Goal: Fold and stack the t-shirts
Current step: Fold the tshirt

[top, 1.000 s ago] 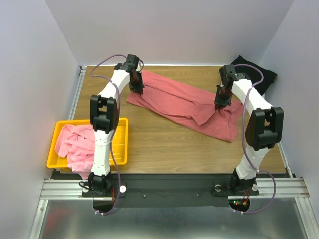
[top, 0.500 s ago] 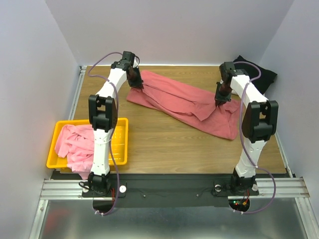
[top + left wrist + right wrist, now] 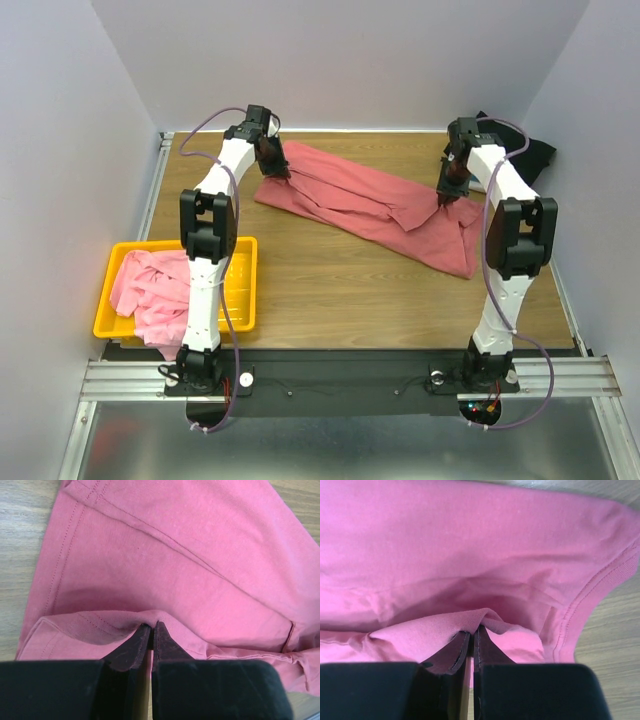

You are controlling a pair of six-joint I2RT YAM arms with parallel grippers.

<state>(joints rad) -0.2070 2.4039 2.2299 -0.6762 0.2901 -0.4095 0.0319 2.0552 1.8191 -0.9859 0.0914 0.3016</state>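
Observation:
The large dusty-red t-shirt (image 3: pixel 370 205) lies stretched across the back of the table, partly folded. My left gripper (image 3: pixel 273 170) is shut on a pinch of its left end, seen in the left wrist view (image 3: pixel 151 625) with the red cloth (image 3: pixel 165 565) spread beyond. My right gripper (image 3: pixel 447 193) is shut on a fold of its right end, seen in the right wrist view (image 3: pixel 473 628) with the cloth (image 3: pixel 470 545) bunched over the tips. The light pink t-shirt (image 3: pixel 155 290) lies crumpled in the yellow basket. The black t-shirt (image 3: pixel 525 155) lies at the back right corner.
The yellow slotted basket (image 3: pixel 240 300) stands at the front left, beside the left arm. Grey walls close the table at the back and both sides. Bare wood (image 3: pixel 350 290) shows in front of the red shirt.
My right gripper has moved back and to the right with the red shirt's end, pulling the cloth longer and flatter. My left gripper has hardly moved.

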